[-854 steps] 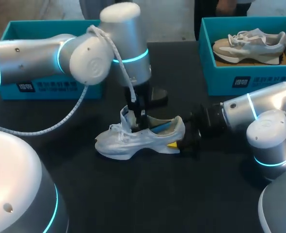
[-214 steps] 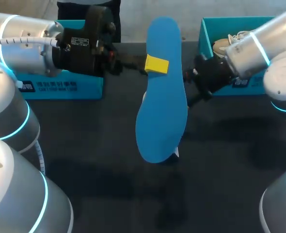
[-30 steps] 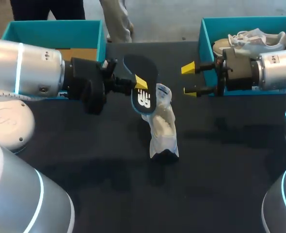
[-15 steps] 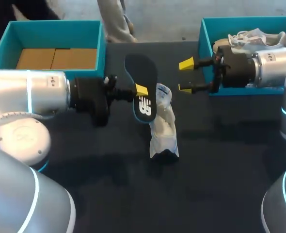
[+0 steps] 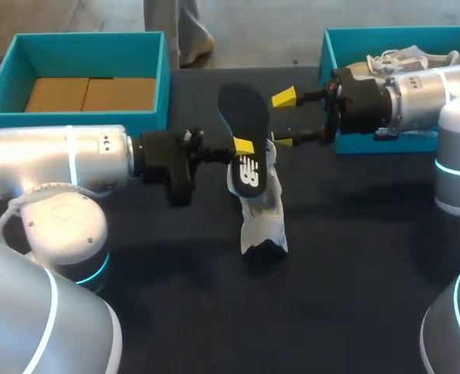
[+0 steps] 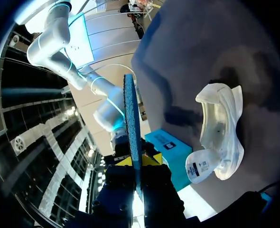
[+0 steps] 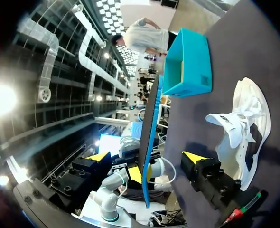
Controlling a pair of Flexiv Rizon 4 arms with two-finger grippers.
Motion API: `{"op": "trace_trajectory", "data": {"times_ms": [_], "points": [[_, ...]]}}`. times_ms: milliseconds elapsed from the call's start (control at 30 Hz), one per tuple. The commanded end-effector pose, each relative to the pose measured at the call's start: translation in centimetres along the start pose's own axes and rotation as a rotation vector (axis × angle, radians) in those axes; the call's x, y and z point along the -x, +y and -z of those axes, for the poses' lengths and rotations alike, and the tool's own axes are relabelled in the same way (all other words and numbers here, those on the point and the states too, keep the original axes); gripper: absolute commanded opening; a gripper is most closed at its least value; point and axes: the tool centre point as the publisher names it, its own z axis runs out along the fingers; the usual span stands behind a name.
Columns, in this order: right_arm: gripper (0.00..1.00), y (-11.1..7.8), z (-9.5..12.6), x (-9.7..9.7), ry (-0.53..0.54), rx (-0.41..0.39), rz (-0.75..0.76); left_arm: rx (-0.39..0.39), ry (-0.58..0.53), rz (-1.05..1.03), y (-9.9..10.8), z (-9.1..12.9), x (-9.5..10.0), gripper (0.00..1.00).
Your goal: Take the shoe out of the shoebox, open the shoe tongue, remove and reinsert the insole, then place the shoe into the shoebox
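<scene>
My left gripper (image 5: 242,146) pinches the insole (image 5: 244,117) roughly level. My right gripper (image 5: 284,118) gapes wide at its 3 o'clock. The shoe (image 5: 261,214) lies mid-table (image 5: 355,257), with one shoebox (image 5: 90,47) at 11 o'clock and a second shoebox (image 5: 331,47) at 1.

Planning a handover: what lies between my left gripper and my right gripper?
The insole, lying roughly flat and clamped in the left gripper. The right gripper faces it with fingers open. The head view shows it.

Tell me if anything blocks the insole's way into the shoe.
Nothing visible does. The left end effector holds the insole close to the shoe; the right end effector is open beside the insole, not under it.
</scene>
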Motion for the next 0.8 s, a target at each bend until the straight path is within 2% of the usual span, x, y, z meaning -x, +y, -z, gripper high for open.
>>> {"op": "trace_trajectory", "data": {"times_ms": [33,67,100,167,333,567,700,800], "points": [[0.73,0.89,-0.83,0.18,0.0,-0.019,-0.003,0.011,-0.014,0.007,0.55,-2.33,-0.26,0.0],[0.7,0.97,-0.89,0.19,-0.002,-0.021,-0.006,0.015,-0.019,0.012,0.59,-2.51,-0.28,0.0],[0.58,1.03,-0.92,0.2,-0.004,-0.021,-0.007,0.016,-0.02,0.015,0.61,-2.62,-0.28,0.0],[0.5,1.12,-0.95,0.22,-0.007,-0.02,-0.009,0.018,-0.025,0.019,0.53,-2.77,-0.29,0.0],[0.48,1.33,-0.82,0.43,-0.01,-0.011,-0.013,0.008,-0.028,0.016,0.11,-2.86,-0.48,0.0],[0.41,1.58,-0.78,0.48,-0.011,0.002,-0.014,0.017,-0.031,0.027,0.22,-2.45,-0.67,0.0],[0.35,1.66,-0.85,0.61,-0.011,0.001,-0.016,0.018,-0.028,0.027,0.33,-2.33,-0.82,0.0],[0.25,1.78,-1.15,0.68,-0.006,-0.003,-0.014,0.019,-0.028,0.028,0.38,-2.35,-0.84,0.0]]}}
